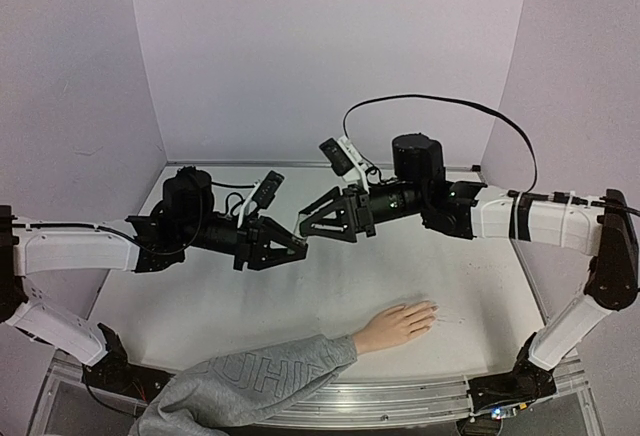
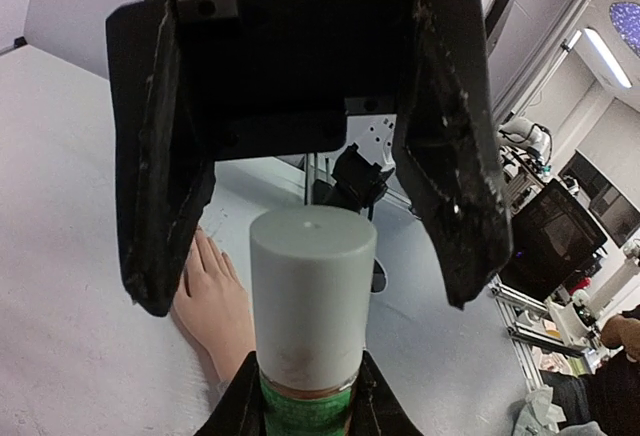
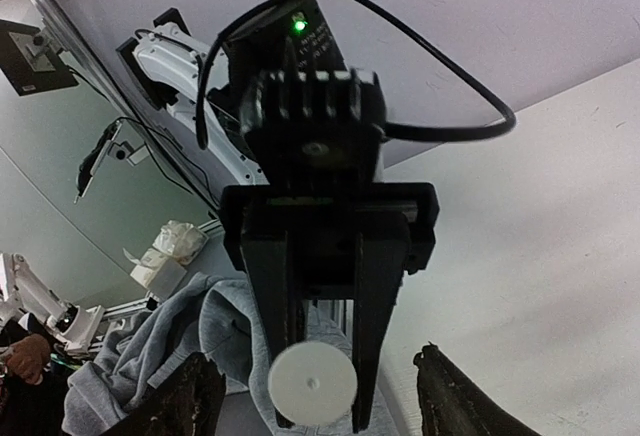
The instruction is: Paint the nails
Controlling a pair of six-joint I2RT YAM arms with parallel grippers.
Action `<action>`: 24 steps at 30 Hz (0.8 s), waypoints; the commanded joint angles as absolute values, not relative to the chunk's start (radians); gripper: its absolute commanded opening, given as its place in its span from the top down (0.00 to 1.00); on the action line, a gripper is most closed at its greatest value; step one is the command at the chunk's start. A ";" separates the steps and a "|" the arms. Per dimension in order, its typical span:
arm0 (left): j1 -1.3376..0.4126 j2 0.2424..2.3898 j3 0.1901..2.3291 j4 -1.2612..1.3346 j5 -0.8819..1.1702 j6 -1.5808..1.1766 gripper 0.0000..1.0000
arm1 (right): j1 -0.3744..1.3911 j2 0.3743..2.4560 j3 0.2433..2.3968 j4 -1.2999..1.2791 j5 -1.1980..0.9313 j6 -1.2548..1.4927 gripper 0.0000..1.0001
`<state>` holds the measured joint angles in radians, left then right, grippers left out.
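White counter (image 1: 300, 301), lilac walls. My left claw (image 1: 298, 246) clamped on bottle (image 2: 300, 401); right claw (image 1: 306, 226) wide around cap (image 2: 312, 286). Nails (image 1: 432, 307) lay on mannequin hand (image 1: 395, 326) at counter's near edge, well apart from both claws. Judged nails tiny, rigid, nothing to grip there: brush lightly, take hold by cap.

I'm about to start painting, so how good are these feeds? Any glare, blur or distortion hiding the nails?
Top external: even light, soft shadows, sharp, but the nails are too small to resolve. Left wrist: wide-angle bending at the edges; the bottle cap blocks part of the mannequin hand. Right wrist: the left gripper is a dark silhouette against the bright wall; its green indicator light glows.
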<state>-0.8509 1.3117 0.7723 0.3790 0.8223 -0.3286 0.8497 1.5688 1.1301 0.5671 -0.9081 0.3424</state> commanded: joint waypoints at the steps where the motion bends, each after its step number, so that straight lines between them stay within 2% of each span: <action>1: -0.850 1.339 0.838 0.460 0.929 -0.360 1.00 | 0.858 1.573 1.187 0.693 -1.001 0.369 0.39; 5: -0.849 1.348 0.839 0.469 0.938 -0.359 1.00 | 0.863 1.593 1.191 0.707 -1.022 0.380 0.53; 8: -0.850 1.350 0.842 0.475 0.941 -0.359 1.00 | 0.869 1.600 1.191 0.713 -1.031 0.379 0.55; 13: -0.849 1.354 0.845 0.482 0.946 -0.359 1.00 | 0.872 1.611 1.193 0.720 -1.032 0.379 0.68; 17: -0.848 1.347 0.842 0.485 0.933 -0.359 1.00 | 0.880 1.614 1.191 0.725 -1.025 0.383 0.82; 21: -0.848 1.320 0.829 0.485 0.850 -0.342 1.00 | 0.899 1.612 1.174 0.726 -0.995 0.378 0.91; 23: -0.848 1.303 0.822 0.484 0.757 -0.313 1.00 | 0.909 1.612 1.160 0.725 -0.950 0.382 0.99; 24: -0.848 1.289 0.816 0.485 0.690 -0.294 1.00 | 0.913 1.611 1.152 0.723 -0.913 0.388 1.00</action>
<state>-0.8509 1.3506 0.7879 0.4175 0.8936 -0.3382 0.8700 1.6184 1.1481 0.6724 -0.9661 0.3820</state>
